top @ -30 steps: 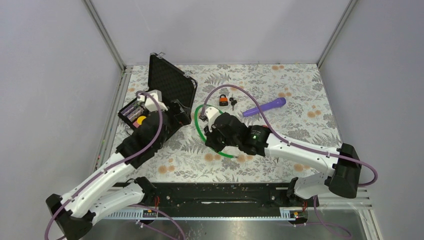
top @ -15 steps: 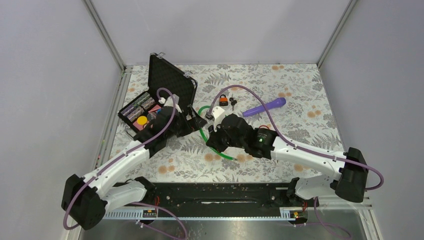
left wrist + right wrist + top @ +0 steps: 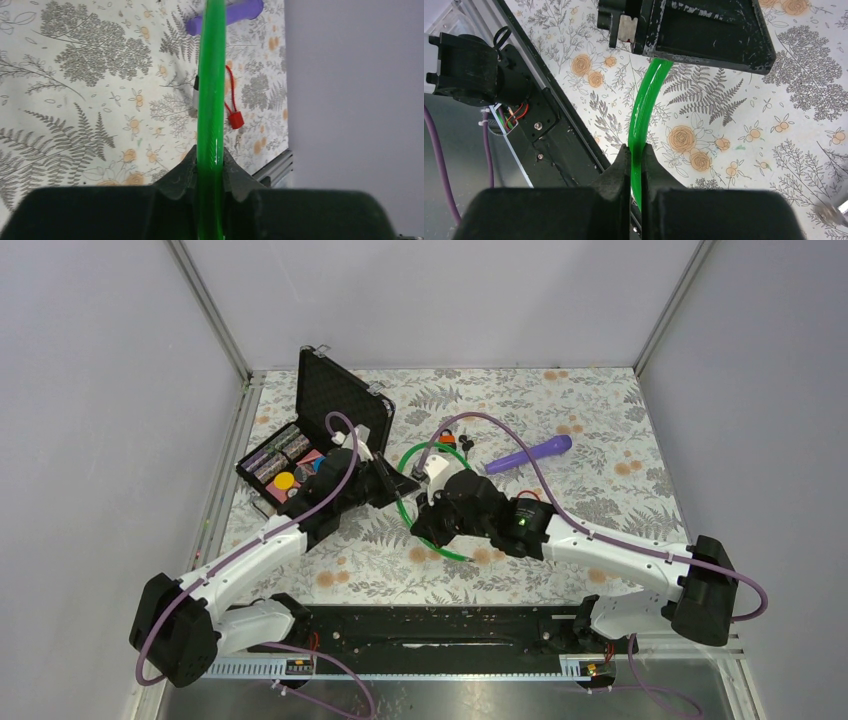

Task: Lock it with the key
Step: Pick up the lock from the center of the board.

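A green hose ring (image 3: 405, 502) is held up between both arms at the middle of the flowered mat. My left gripper (image 3: 396, 486) is shut on its left side, and the tube (image 3: 210, 95) runs straight up from between those fingers (image 3: 186, 167). On the ring's near part (image 3: 644, 115) my right gripper (image 3: 636, 156) is shut. Behind the ring lies an orange and black padlock (image 3: 450, 438), partly crossed by a purple cable. Small dark keys (image 3: 466, 449) lie just to its right.
An open black case (image 3: 330, 410) with batteries and small coloured items stands at the left. A purple handle (image 3: 530, 453) lies right of the padlock. A red tag on a cord (image 3: 235, 120) lies on the mat. The black rail (image 3: 544, 120) runs along the near edge.
My left arm swung from the case over to the green ring and its jaws shut on it. The ring shifted slightly towards the back. My right gripper kept its hold.
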`<state>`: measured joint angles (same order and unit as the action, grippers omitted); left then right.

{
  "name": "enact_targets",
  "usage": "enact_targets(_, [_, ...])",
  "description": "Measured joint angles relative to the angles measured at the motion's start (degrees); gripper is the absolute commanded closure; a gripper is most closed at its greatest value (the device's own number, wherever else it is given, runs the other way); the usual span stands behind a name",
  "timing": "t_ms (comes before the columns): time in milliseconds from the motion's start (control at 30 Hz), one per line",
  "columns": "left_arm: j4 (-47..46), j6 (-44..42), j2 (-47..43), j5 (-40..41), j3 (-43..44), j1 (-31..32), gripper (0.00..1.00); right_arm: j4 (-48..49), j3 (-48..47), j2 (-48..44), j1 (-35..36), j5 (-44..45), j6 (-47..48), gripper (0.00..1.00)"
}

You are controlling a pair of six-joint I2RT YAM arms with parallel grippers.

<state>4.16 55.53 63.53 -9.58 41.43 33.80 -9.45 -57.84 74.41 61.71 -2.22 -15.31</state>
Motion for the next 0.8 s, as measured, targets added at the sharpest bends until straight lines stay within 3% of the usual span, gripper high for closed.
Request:
enact_targets(100, [-1.31,0.61,-0.04,-0.66,0.0,-0.02,1.0,0.04,-0.02,0.0,-0.02,0.15,-0.09,0.54])
enact_targets(200, [-0.72,0.85,-0.04,-0.5,-0.02,-0.09,1.0,0.22,-0.04,-0.02,-0.04,0.26,0.26,0.38])
enact_targets(433, [0.02,1.44,-0.15,0.17,-0.02,-0.48,1.0,1.62,-0.39,0.13,0.26,1.14,2.21,0.35])
enact_targets(800, [0.37,2.62,-1.31,0.98,-0.02,-0.48,1.0,2.71,-3.45,6.71,2.99,4.96,3.54,0.45])
